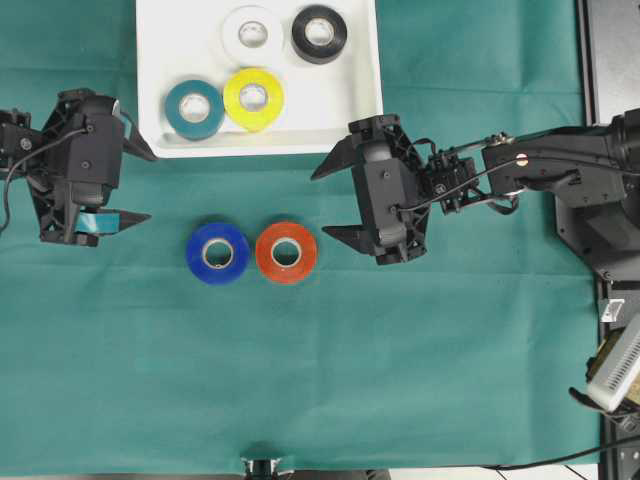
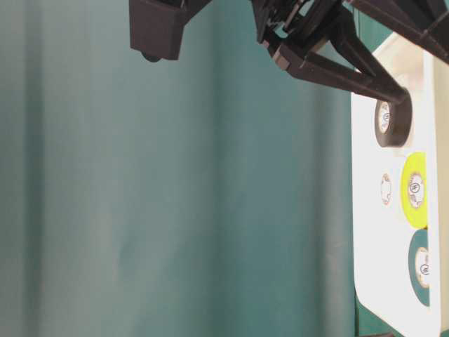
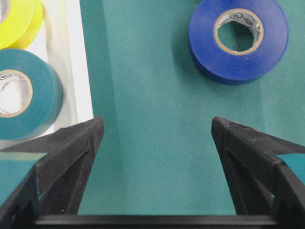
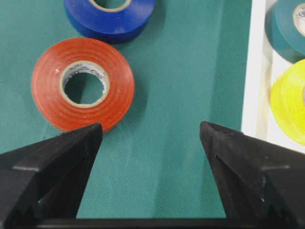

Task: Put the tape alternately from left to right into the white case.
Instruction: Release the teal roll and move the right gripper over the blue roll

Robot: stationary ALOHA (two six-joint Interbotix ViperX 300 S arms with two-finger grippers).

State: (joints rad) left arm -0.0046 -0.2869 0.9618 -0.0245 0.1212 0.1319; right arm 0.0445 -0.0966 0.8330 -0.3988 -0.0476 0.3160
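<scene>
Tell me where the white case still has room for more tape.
In the white case, bare floor lies right of the yellow roll below the black roll, and above the teal roll left of the white roll. Centre is crowded.

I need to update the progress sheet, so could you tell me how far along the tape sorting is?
Done: four rolls lie in the white case: the white, black, teal and yellow. In hand: nothing; the left gripper and right gripper are both open and empty. Left: the blue roll and orange-red roll on the green cloth.
</scene>
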